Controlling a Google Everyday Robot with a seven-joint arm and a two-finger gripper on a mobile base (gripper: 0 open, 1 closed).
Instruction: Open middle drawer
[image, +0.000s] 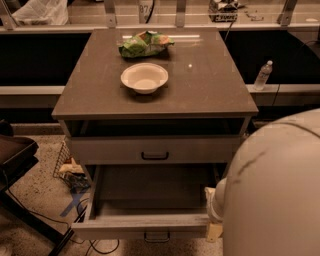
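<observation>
**Middle drawer (145, 226) pulled out, gripper (215, 207) at its right front corner**

Camera view: the middle drawer is seen pulled well out below the closed top drawer (110, 149). The gripper is mostly hidden behind the white arm (272, 190); whether it is open or closed cannot be told. A bowl (144, 77) and a green bag (145, 44) are set on the cabinet top (210, 85).

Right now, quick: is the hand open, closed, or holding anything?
Hand: cannot be told; it is mostly hidden behind the arm, low right by the open drawer front's right end.
</observation>
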